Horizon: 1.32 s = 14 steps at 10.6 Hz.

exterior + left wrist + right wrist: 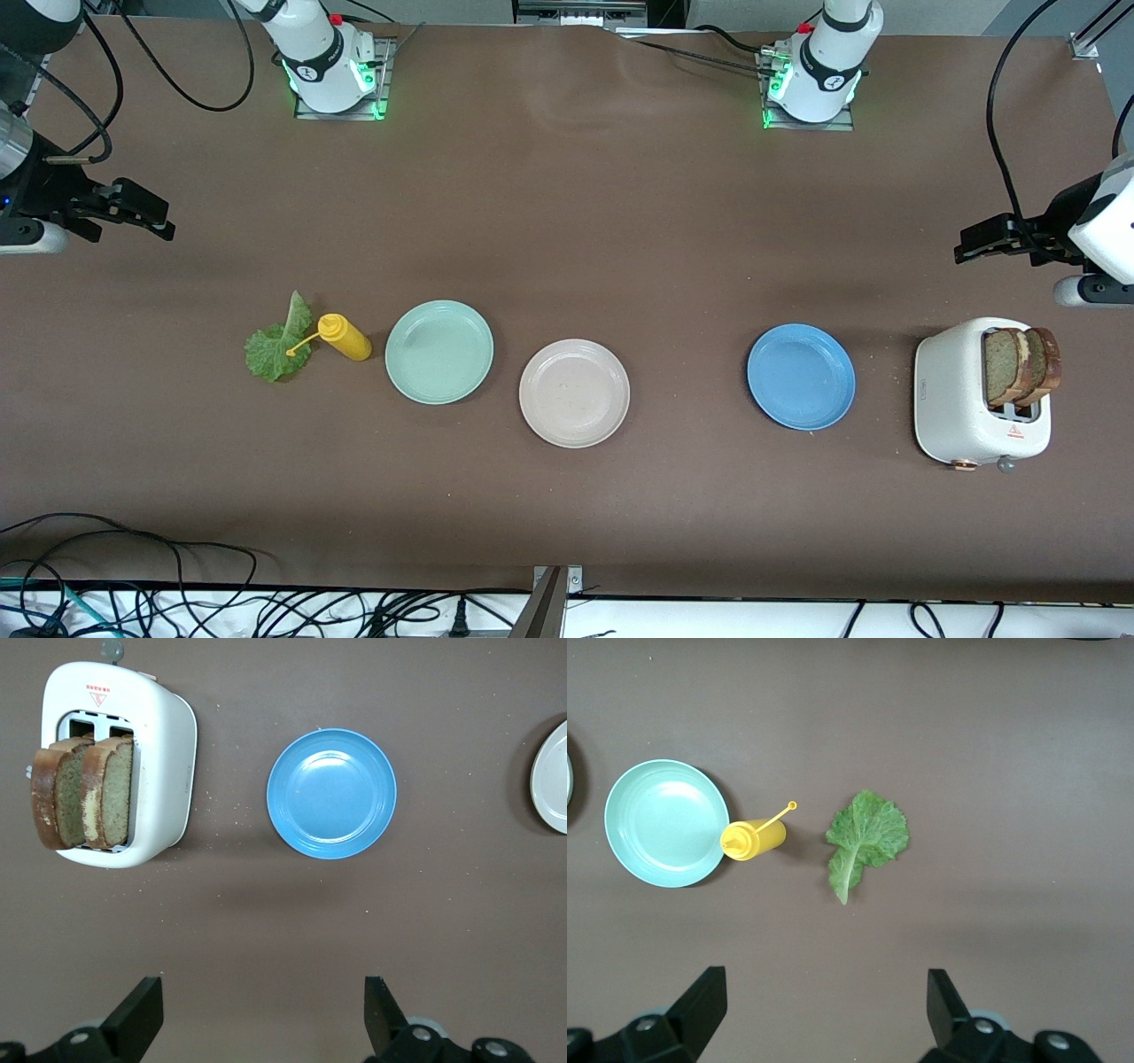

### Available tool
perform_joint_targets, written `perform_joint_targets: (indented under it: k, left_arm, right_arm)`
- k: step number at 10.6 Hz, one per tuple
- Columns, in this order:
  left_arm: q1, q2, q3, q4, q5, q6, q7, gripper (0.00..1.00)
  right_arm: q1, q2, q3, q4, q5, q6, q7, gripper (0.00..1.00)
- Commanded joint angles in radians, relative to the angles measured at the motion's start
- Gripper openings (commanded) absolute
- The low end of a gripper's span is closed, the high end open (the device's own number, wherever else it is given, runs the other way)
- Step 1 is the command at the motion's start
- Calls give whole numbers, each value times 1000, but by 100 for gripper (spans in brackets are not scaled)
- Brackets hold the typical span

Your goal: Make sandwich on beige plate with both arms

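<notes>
The beige plate (574,392) sits bare mid-worktop between a mint-green plate (439,351) and a blue plate (801,377). Two bread slices (1021,364) stand in the white toaster (957,416) — seemingly popped up. The lettuce leaf (276,346) lies beside a yellow bottle (344,337). The left gripper (263,1014) hovers near the toaster and the right gripper (826,1010) near the leaf — jaws released, both waiting.

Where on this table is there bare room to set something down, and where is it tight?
Bare tabletop lies between the beige plate and the blue plate, and in the wide band between the row of things and the arm bases. It is crowded where the lettuce leaf, yellow bottle and mint-green plate sit close together.
</notes>
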Motion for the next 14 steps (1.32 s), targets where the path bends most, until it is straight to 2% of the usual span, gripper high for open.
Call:
perform_joint_targets:
  k: [1,14]
  left_arm:
    - [2,-26,-5,-30,24,-1,22,100]
    - [2,-26,-5,-40,24,-1,22,100]
  right_arm:
    - [-4,5,-3,21,3,-17,-11,100]
    - [-26,12,-23,21,12,-14,-19,100]
